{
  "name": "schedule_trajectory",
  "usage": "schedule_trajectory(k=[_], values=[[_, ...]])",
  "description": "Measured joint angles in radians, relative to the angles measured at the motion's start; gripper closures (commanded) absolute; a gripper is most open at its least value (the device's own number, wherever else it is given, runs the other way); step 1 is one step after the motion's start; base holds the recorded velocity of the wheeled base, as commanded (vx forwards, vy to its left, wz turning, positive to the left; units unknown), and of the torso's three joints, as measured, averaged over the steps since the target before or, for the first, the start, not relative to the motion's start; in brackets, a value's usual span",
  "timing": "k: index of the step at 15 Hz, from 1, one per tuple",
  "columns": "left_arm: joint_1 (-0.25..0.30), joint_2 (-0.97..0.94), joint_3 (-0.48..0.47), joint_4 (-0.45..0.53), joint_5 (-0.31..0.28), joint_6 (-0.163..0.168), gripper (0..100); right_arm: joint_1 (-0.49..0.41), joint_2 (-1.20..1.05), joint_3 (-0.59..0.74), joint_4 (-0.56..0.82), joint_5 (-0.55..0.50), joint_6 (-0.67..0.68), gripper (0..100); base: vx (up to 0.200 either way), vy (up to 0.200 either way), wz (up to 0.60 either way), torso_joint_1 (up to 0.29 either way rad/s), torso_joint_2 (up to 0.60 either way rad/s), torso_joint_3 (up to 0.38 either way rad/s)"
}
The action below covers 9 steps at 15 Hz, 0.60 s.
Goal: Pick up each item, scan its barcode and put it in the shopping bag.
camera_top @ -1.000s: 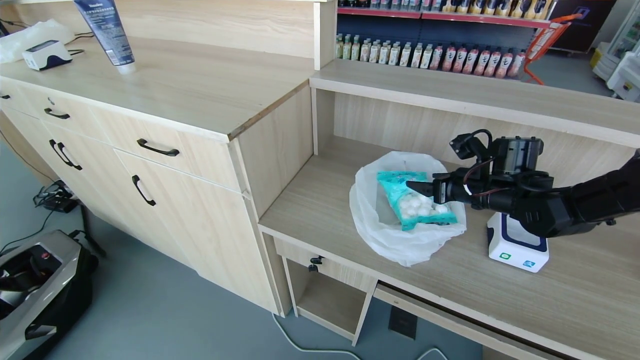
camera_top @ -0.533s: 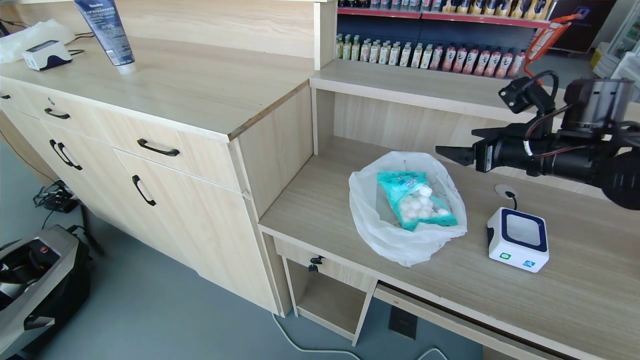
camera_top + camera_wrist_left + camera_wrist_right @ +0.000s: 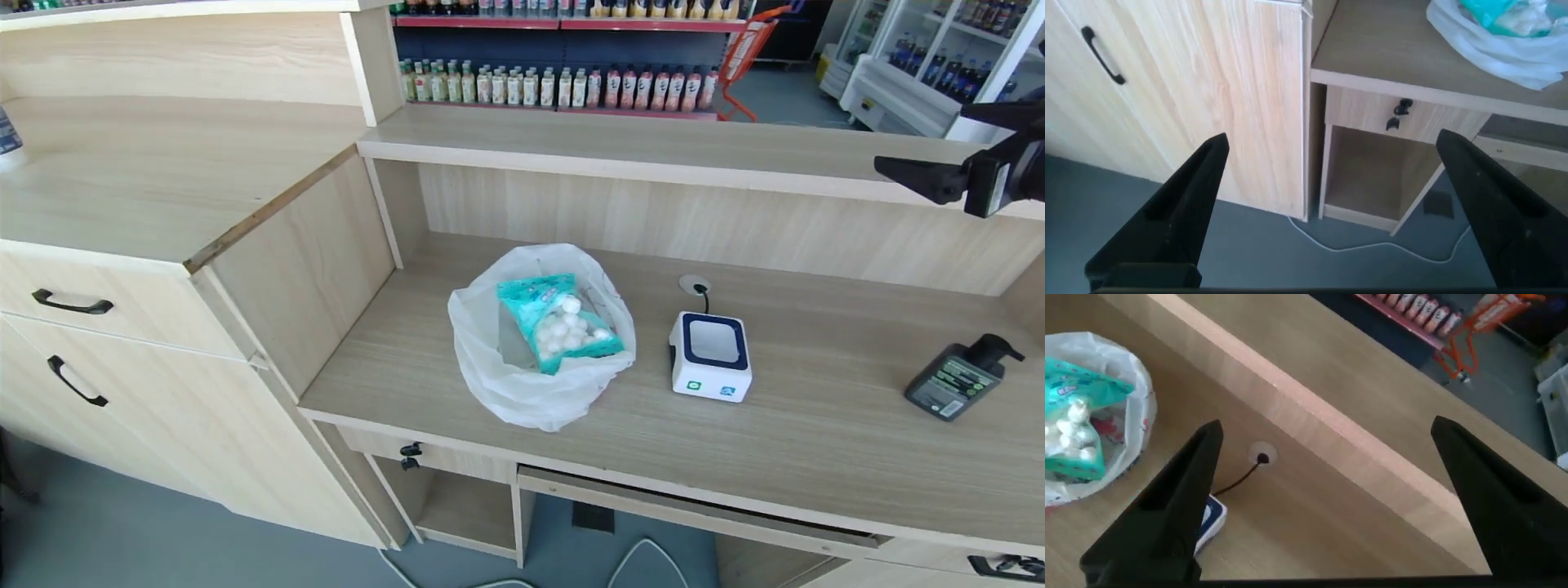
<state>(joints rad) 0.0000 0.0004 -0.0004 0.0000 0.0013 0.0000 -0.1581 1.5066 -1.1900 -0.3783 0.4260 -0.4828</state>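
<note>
A white shopping bag [image 3: 522, 392] stands open on the low wooden counter [image 3: 816, 433], with a teal packet of white balls [image 3: 555, 322] lying inside it. Just to its right sits the white-and-blue barcode scanner [image 3: 710, 355]. A dark pump bottle [image 3: 959, 377] lies at the counter's far right. My right gripper [image 3: 921, 137] hangs open and holds nothing, high above the counter's back ledge, well right of the bag; its wrist view looks down on the bag [image 3: 1136, 380], packet [image 3: 1078, 425] and scanner corner [image 3: 1212, 518]. My left gripper [image 3: 1333, 140] is open, low in front of the counter, left of the bag [image 3: 1503, 53].
A taller cabinet [image 3: 163, 188] with black-handled drawers adjoins the counter on the left. A raised ledge [image 3: 653, 147] runs behind the counter, with store shelves of bottles [image 3: 555, 86] beyond. A cable hole [image 3: 694, 284] sits behind the scanner. An open cubby [image 3: 1372, 171] lies under the counter.
The right gripper has let go of the teal packet in the bag, then risen and drawn back to the right. The head camera has turned right, bringing the pump bottle into view.
</note>
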Motion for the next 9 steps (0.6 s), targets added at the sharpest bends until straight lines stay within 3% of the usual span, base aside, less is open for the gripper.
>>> schedule_trajectory(k=[1, 9], values=[[0.000, 0.000, 0.000, 0.000, 0.000, 0.000, 0, -0.013, -0.009, 0.013, 0.003, -0.004, 0.000, 0, 0.000, 0.000, -0.60, 0.002, 0.00, -0.002], [0.000, 0.000, 0.000, 0.000, 0.000, 0.000, 0, -0.164, -0.003, 0.210, -0.006, -0.039, 0.007, 0, 0.000, 0.000, 0.00, 0.000, 0.00, 0.000]])
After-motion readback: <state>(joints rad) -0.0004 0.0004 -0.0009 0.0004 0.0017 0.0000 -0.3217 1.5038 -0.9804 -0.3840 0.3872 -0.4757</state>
